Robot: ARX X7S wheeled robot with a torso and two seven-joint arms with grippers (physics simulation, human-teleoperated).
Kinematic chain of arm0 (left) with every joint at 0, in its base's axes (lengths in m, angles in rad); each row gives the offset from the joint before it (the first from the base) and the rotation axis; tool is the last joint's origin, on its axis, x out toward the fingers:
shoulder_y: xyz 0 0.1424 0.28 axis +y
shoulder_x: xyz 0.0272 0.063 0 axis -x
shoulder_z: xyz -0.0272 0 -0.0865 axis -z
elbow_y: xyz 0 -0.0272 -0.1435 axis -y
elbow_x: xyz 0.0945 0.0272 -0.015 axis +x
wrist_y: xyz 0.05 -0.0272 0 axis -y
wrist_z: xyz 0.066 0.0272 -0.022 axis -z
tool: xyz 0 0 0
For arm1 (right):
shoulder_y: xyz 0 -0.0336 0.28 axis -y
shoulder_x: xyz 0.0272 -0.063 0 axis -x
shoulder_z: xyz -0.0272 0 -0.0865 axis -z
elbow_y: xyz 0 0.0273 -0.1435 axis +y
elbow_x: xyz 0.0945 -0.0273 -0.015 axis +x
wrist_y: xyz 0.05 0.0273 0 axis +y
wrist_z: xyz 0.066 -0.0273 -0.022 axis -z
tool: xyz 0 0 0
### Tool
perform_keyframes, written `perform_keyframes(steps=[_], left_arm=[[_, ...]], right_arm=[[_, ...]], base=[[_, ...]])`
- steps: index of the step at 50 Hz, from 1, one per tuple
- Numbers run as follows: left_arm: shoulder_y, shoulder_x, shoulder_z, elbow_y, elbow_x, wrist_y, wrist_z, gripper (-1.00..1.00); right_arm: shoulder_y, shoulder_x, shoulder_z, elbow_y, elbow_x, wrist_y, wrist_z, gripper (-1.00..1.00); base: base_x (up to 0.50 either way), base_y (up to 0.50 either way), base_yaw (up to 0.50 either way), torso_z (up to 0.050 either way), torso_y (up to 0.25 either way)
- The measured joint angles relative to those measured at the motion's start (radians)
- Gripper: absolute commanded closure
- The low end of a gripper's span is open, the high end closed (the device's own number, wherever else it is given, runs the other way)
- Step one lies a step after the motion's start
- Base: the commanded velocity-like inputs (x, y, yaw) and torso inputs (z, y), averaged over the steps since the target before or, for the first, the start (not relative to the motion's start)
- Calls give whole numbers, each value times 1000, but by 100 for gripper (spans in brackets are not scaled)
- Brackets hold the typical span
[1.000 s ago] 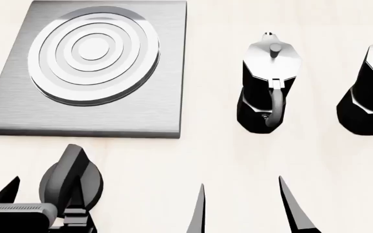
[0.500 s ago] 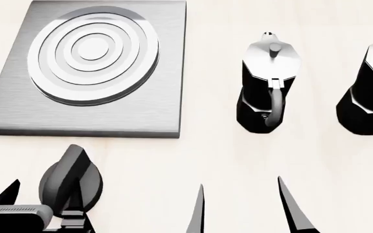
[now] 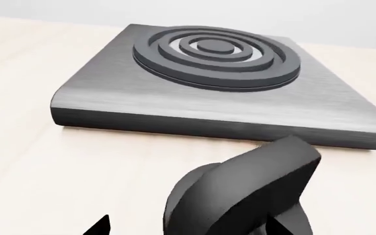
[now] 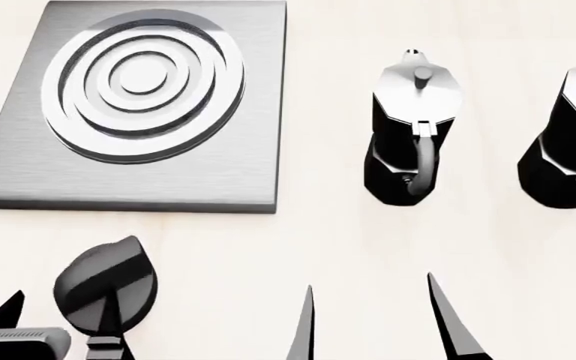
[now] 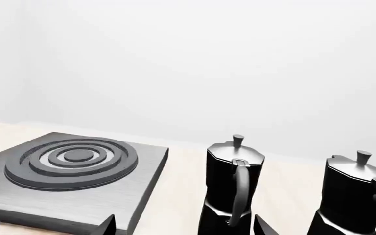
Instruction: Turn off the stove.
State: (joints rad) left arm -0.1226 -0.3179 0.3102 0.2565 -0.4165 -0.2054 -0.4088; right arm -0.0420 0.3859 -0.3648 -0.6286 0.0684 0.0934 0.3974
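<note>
My left gripper [image 4: 53, 326] sits at the near edge of the table [image 4: 318, 232], its fingers either side of the stove's black knob [image 4: 105, 285]; one fingertip shows to the outer side of the knob and the other touches or overlaps its near rim, so the jaws stand parted round it, though whether they are pressing on it I cannot tell. The knob lies directly ahead of this gripper, just in front of the grey stove plate [image 4: 238, 150] and apart from it; its raised bar runs at a slant, the far end leaning toward the robot's right, and in the left wrist view the bar [image 3: 266, 171] fills the foreground with the plate's front edge [image 3: 195, 122] beyond. The turn to come depends, in my judgement, on my jaws lining up across that slanted bar. My left arm is plainly the nearer; my right gripper [image 4: 368, 322] hangs open and empty, well off to the right, its two fingertips pointing toward the nearer moka pot [image 4: 413, 139]; a second moka pot [image 4: 568, 142] stands beyond it at the right edge. Nothing stands between my left gripper and the knob; both pots are well clear of it.
</note>
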Motion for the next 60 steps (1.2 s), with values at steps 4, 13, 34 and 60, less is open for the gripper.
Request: perform_keyframes(steps=[4,13,34,60], left_arm=[[10,-5,-3,14,-6,-5,-10,-100],[28,-16,-12,36,-12,-14,-35,-100],[4,-28,-59,18,18,-42,-90,-100],[-47,-30,-69,-13,39,-53,-121,-100]], right_arm=[[1,1,-1,0,1,0,1,-100],[2,3,-2,1,3,-1,2,-100],[2,9,-5,1,7,-4,8,-100],[3,15,-11,0,10,-5,15,-100]], base=[[0,0,0,0,0],[0,0,0,0,-1],[0,0,0,0,0],[0,0,0,0,0]])
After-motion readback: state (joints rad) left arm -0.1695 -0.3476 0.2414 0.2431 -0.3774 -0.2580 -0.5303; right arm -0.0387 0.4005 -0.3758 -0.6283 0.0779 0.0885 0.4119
